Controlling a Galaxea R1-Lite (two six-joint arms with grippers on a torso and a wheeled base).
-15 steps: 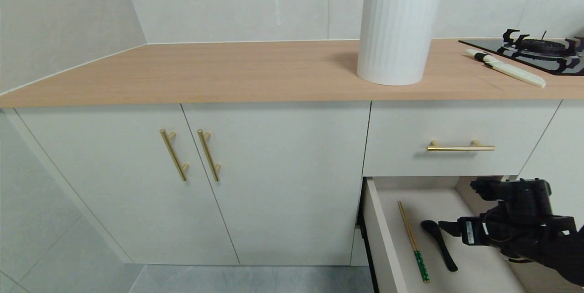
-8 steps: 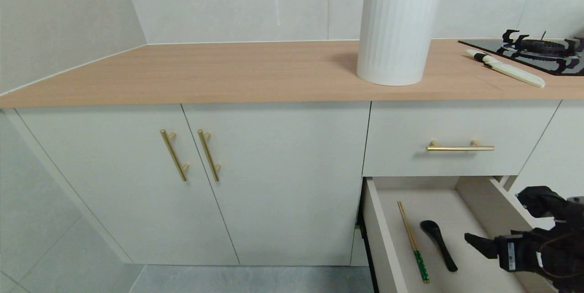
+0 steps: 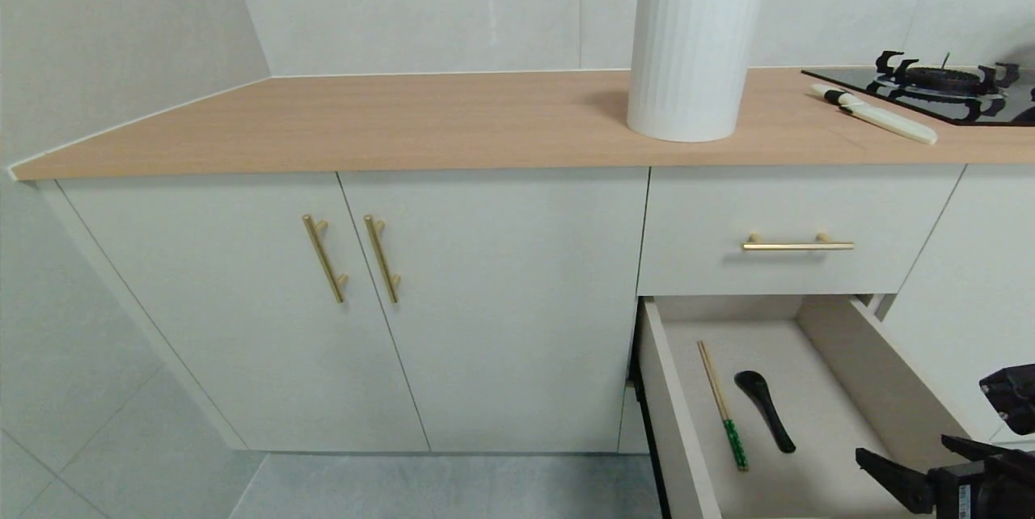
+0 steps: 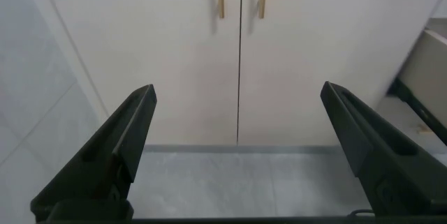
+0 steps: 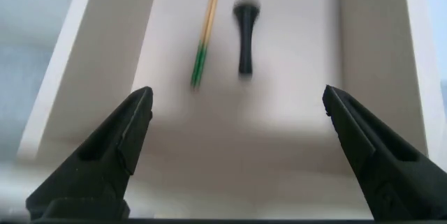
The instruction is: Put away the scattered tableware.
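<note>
Apparently placing was done: chopsticks (image 3: 722,406) and spoon (image 3: 764,410) lay side by side in the open drawer (image 3: 667,390). Right gripper (image 5: 236,102) hung spread and empty near the drawer's front, left gripper (image 4: 237,91) also spread (facing cabinet doors). Knife (image 3: 877,112) sat on the counter (image 3: 404,123), so the next move probably needed a reach up there.

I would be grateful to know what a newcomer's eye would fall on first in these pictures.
Most likely the tall white ribbed canister standing on the wooden countertop. Next, the open drawer at lower right, where a pair of chopsticks and a black spoon lie side by side, apart, with the right pincer open near its front.
</note>
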